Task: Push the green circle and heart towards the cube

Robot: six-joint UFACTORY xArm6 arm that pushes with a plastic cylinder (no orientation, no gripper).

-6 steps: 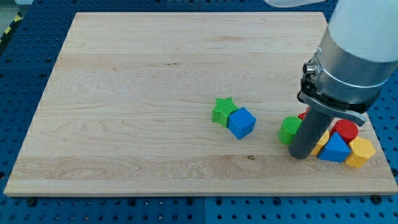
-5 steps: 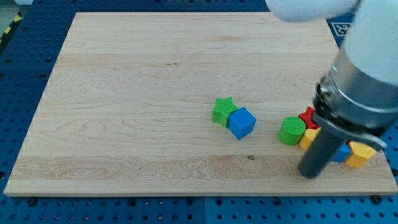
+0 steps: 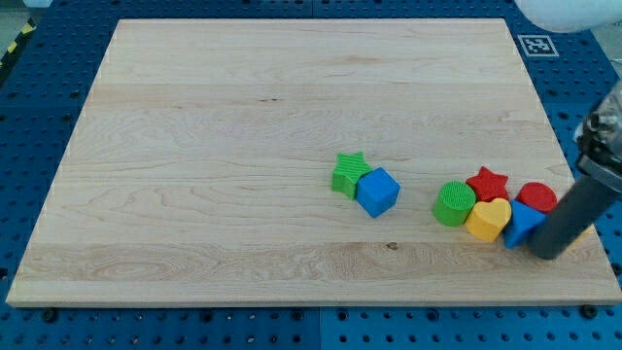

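With no gripper, just my tip (image 3: pixel 546 255) right of the cluster, the light, rigid green circle (image 3: pixel 454 205) and yellow heart (image 3: pixel 488 220) should slide easily if pushed from their right sides toward the blue cube (image 3: pixel 378 192).

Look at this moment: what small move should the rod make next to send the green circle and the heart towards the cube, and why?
Probably slide my tip left into the cluster. It sits at the view's right end, by the blue block, with the yellow heart and green circle between it and the blue cube, which lies left and slightly higher. A leftward push, angled a little upward, should drive both that way.
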